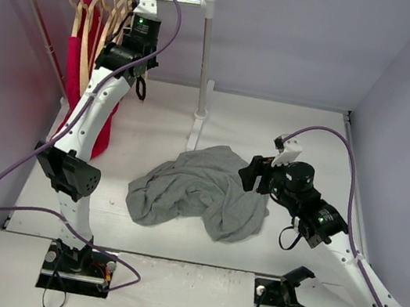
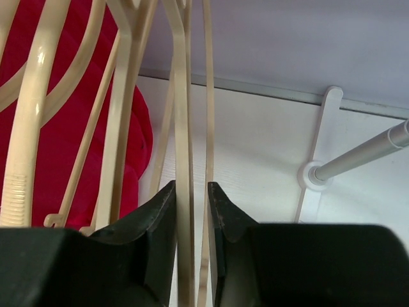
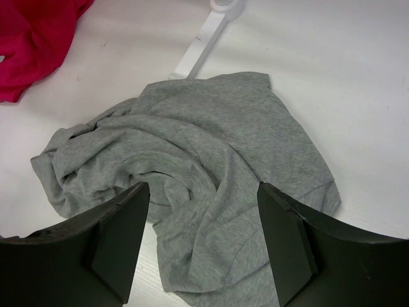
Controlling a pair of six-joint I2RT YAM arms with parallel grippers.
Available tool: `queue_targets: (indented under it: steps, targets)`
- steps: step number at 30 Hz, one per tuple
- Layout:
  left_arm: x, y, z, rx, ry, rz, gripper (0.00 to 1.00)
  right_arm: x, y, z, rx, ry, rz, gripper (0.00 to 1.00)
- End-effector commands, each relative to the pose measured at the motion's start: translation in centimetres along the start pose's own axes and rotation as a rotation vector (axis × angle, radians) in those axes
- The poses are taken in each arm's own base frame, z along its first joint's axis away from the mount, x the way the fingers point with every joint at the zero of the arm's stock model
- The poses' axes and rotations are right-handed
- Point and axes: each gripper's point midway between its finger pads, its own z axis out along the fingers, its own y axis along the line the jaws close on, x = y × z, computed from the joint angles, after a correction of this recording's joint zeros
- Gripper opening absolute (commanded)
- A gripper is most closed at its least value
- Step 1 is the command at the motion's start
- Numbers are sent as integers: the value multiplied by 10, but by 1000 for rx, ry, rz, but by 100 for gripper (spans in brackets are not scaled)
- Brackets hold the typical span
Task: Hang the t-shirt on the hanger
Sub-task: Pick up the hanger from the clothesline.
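Narrowly, my left hand [image 2: 191, 185] brackets the hanger [image 2: 181, 96], hook cut off, contact unclear; right hand [image 3: 203, 187] spread wide over crumpled grey t-shirt [image 3: 223, 128], neckline lost in folds.

Bright, even, diffuse light from above, no glare. Soft shadows under t-shirt [image 1: 198, 192] folds and right arm [image 1: 321, 218] on bench [image 1: 310, 140]. Left wrist view: hanger [image 2: 185, 128] and black left claw [image 2: 192, 192] very close, slightly soft. Red garment [image 2: 64, 134] heavily saturated. Right wrist view sharp.
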Motion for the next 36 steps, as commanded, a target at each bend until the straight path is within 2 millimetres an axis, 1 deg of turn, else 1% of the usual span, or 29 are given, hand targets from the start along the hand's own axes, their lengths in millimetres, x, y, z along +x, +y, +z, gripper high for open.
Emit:
queue_targets:
  steps: [1, 3, 6, 7, 10, 12, 17, 20, 21, 24, 26, 28, 31, 34, 35, 36]
  targets:
    - [-35, 3, -23, 44, -102, -32, 17, -19, 5, 2, -14, -67, 5, 65]
    - [-38, 1, -24, 62, -108, -28, 16, -18, 5, 2, -15, -66, 8, 65]
    - [-42, -1, -25, 74, -121, -22, 11, -19, 6, 1, -20, -69, 13, 65]
    - [-42, -1, -24, 73, -120, -19, 7, -19, 6, 0, -19, -71, 13, 66]
    - [-43, -1, -24, 72, -122, -20, 5, -20, 6, 0, -19, -73, 13, 66]
    - [-42, -2, -24, 73, -118, -24, 1, -19, 6, 0, -19, -71, 13, 66]
    - [-51, -1, -31, 83, -143, -33, 0, -22, 7, 0, -21, -75, 13, 66]
    - [-65, -1, -46, 112, -180, -51, 0, -24, 7, 0, -20, -78, 13, 66]
    - [-66, -1, -47, 116, -182, -56, 0, -24, 7, 0, -19, -78, 13, 66]
    - [-76, -1, -64, 153, -211, -95, 0, -25, 7, 1, -18, -78, 10, 66]
    - [-77, -3, -69, 176, -210, -112, 0, -24, 7, 1, -17, -75, 10, 66]
    - [-81, -1, -82, 194, -224, -128, 0, -24, 6, 2, -15, -75, 9, 66]
    - [-78, 4, -94, 204, -226, -136, 0, -22, 6, 3, -12, -71, 10, 66]
    - [-76, 6, -101, 217, -231, -131, 0, -21, 5, 4, -12, -66, 10, 66]
    - [-78, 8, -108, 225, -238, -135, 0, -20, 6, 4, -13, -63, 8, 66]
    - [-74, 8, -113, 235, -232, -140, 0, -20, 6, 4, -14, -64, 10, 66]
